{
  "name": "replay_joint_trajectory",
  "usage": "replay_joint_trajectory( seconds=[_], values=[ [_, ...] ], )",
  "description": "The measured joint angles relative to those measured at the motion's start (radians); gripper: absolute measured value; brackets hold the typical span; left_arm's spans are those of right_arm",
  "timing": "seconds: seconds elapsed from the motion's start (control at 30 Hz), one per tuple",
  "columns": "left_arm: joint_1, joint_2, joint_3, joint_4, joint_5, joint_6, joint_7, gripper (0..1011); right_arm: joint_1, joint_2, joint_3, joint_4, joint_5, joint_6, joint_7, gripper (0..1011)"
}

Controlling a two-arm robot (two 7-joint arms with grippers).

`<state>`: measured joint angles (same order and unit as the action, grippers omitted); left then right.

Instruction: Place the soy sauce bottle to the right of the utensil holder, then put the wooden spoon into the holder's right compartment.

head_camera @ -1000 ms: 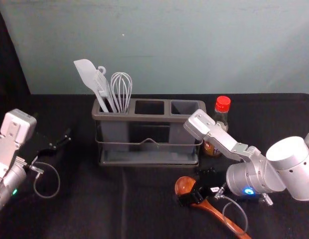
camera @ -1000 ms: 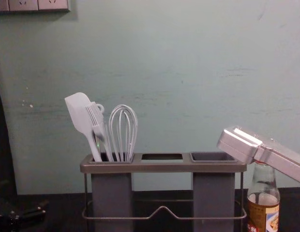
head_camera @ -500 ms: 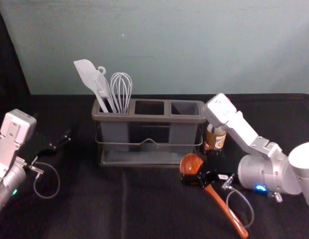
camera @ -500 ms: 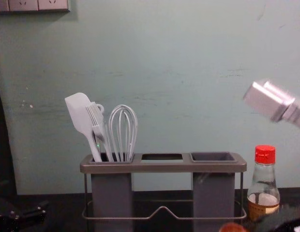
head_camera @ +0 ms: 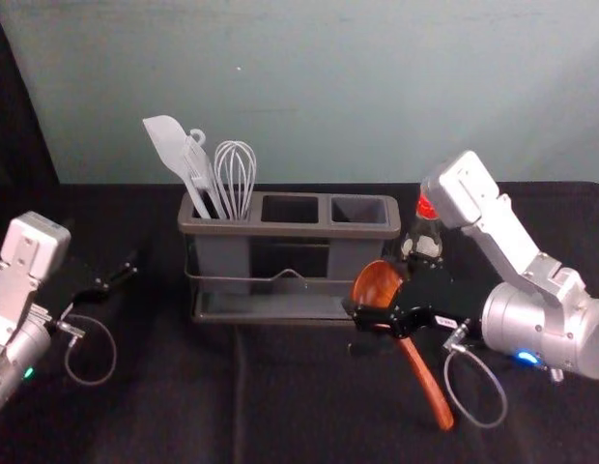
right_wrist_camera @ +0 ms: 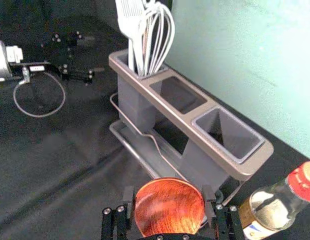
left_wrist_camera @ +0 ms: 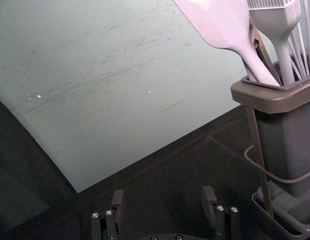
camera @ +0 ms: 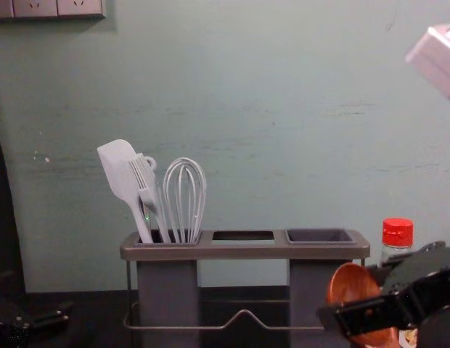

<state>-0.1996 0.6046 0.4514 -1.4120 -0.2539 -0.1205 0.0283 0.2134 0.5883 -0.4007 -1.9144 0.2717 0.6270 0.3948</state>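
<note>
In the head view, you have the utensil holder (head_camera: 290,229) at centre. Your left gripper (head_camera: 106,253) waits at left, fingers wide apart, empty. Your right gripper (head_camera: 385,287), right of centre, has its fingers closed on the wooden spoon (head_camera: 376,280), bowl uppermost. Right of the holder stands the soy sauce bottle (head_camera: 422,238).

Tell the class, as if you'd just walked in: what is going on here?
The robot's right tool grips the wooden spoon near its bowl, handle slanting down, in front of the utensil holder's right end. The spoon is not yet in the right compartment. The soy sauce bottle stands to the right of the holder. A whisk and other pale utensils stand in the left compartment. The left tool waits open, off to the left.
</note>
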Motion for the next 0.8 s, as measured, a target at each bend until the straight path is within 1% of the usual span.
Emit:
replay_joint_trajectory(
  seconds=[0.23, 0.37, 0.4, 0.43, 0.53, 0.8],
  values=[
    [0.000, 0.000, 0.000, 0.000, 0.000, 0.000, 0.000, 1011, -0.024, 0.002, 0.034, -0.042, 0.001, -0.021, -0.009, 833],
    [0.000, 0.000, 0.000, 0.000, 0.000, 0.000, 0.000, 1012, -0.043, 0.008, 0.062, -0.089, 0.003, -0.042, -0.015, 833],
    [0.000, 0.000, 0.000, 0.000, 0.000, 0.000, 0.000, 1012, -0.050, 0.010, 0.072, -0.106, 0.004, -0.054, -0.018, 833],
    [0.000, 0.000, 0.000, 0.000, 0.000, 0.000, 0.000, 1011, -0.050, 0.010, 0.072, -0.106, 0.004, -0.054, -0.018, 833],
    [0.000, 0.000, 0.000, 0.000, 0.000, 0.000, 0.000, 1011, -0.063, 0.010, 0.094, -0.141, 0.005, -0.094, -0.025, 833],
    [0.000, 0.000, 0.000, 0.000, 0.000, 0.000, 0.000, 1011, -0.066, -0.005, 0.128, -0.178, 0.013, -0.169, -0.037, 833]
  ],
)
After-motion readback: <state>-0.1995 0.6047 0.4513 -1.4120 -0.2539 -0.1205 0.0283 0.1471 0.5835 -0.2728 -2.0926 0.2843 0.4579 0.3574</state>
